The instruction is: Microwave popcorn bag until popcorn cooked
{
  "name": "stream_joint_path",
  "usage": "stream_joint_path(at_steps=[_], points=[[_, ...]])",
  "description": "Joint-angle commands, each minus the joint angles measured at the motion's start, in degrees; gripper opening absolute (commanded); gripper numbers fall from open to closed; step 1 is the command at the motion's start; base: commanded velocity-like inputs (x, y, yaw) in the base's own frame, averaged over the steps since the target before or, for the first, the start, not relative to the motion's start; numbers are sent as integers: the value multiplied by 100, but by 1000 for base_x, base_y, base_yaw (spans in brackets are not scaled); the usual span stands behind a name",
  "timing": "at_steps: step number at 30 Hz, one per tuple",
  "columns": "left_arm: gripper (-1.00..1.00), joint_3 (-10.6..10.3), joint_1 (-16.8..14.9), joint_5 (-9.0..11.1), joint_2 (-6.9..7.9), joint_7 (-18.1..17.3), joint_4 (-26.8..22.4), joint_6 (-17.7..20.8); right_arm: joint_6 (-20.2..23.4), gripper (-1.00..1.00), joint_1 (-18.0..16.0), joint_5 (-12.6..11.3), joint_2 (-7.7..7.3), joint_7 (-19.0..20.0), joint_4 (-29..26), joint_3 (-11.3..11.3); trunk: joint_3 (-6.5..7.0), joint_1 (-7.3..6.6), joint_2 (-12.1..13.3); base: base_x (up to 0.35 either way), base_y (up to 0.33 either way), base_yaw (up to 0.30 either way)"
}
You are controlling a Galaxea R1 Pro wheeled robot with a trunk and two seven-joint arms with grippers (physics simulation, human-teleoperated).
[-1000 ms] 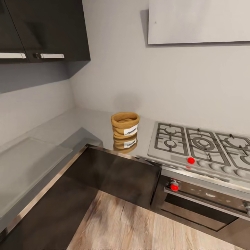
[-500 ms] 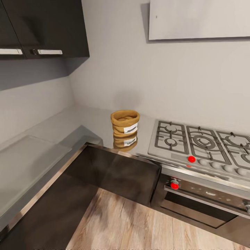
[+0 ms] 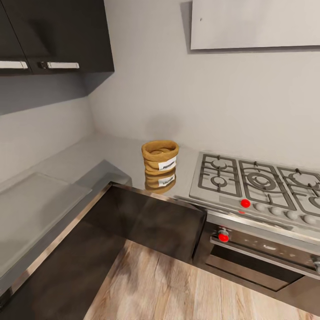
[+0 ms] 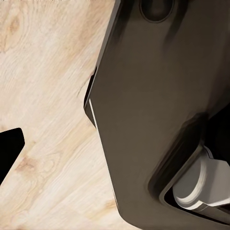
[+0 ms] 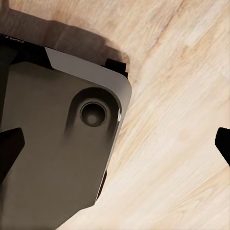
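Currently, the popcorn bag (image 3: 160,157) is seen upright on the countertop (image 3: 115,155) in the head view, near the back corner where the two runs of worktop meet. It is placed just beside the left edge of the steel gas hob (image 3: 253,184), apart from it, and its white label is turned toward the front. A mirrored image of the bag is cast on the glossy surface directly before it. Dark wall cabinets (image 3: 53,40) are mounted above on the left, and an oven front (image 3: 262,253) with a red knob is set below the hob. Pale wood floor (image 3: 178,289) is visible beneath.

In both wrist views, the wood floor and the robot's dark base (image 4: 158,120) are shown. A dark fingertip of the left gripper (image 4: 8,148) is seen at one edge only, so its jaw state cannot be told. Dark tips of the right gripper (image 5: 115,148) are seen at opposite edges, the jaws being spread wide with nothing between them.
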Motion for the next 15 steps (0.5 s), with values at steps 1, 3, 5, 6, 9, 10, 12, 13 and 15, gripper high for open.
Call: stream_joint_path(at_steps=[1,3,5,6,9,10,12,13,15], points=[[100,-3,-2,59,-2,12,-3,-11,-35,100,-7,48,-4,17,19,-48,-5,0,-4,0,0,0],[100,-3,-1,59,-2,12,-3,-11,-34,100,-7,53,-4,33,18,-48,-5,0,-4,0,0,0],[100,-3,-2,59,-2,12,-3,-11,-38,100,-7,51,-4,21,19,-48,-5,0,-4,0,0,2],[100,-3,-1,59,-2,12,-3,-11,-41,100,-7,48,-4,15,20,-48,-5,0,-4,0,0,71],[100,-3,-1,59,-2,12,-3,-11,-48,100,-7,40,-4,11,19,-48,-5,0,-4,0,0,190],[100,-3,-1,59,-2,12,-3,-11,-50,100,-7,40,-4,10,20,-48,-5,0,-4,0,0,246],[100,-3,-1,59,-2,12,-3,-11,-51,100,-7,39,-4,10,19,-48,-5,0,-4,0,0,260],[100,-3,-1,59,-2,12,-3,-11,-50,100,-7,39,-4,10,19,-48,-5,0,-4,0,0,244],[100,-3,-1,59,-2,11,-3,-11,-59,100,-7,39,-4,10,20,-48,-5,0,-4,0,0,111]])
